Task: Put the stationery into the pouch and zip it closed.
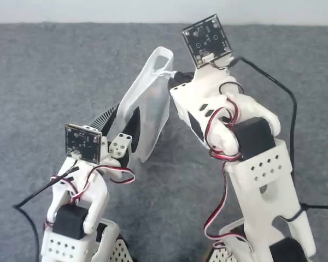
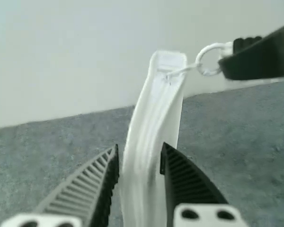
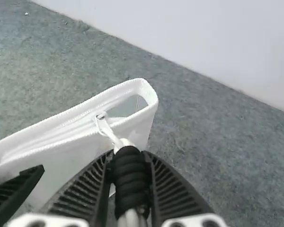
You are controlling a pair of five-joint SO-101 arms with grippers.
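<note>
A translucent white pouch is held up off the grey carpet, tilted, between the two arms. My left gripper is partly open around the pouch's lower body, its black ribbed fingers on both sides of the pouch. My right gripper is at the pouch's upper end, shut on the zipper pull, with the pull's black ribbed tab clamped between the fingers. The pull's white ring links the slider to the right gripper. The slider sits near the upper end of the pouch.
Grey carpet covers the table around both arms, with a pale wall behind it. Cables run from the arm bases at the front. The left gripper's finger shows beside the pouch in the right wrist view.
</note>
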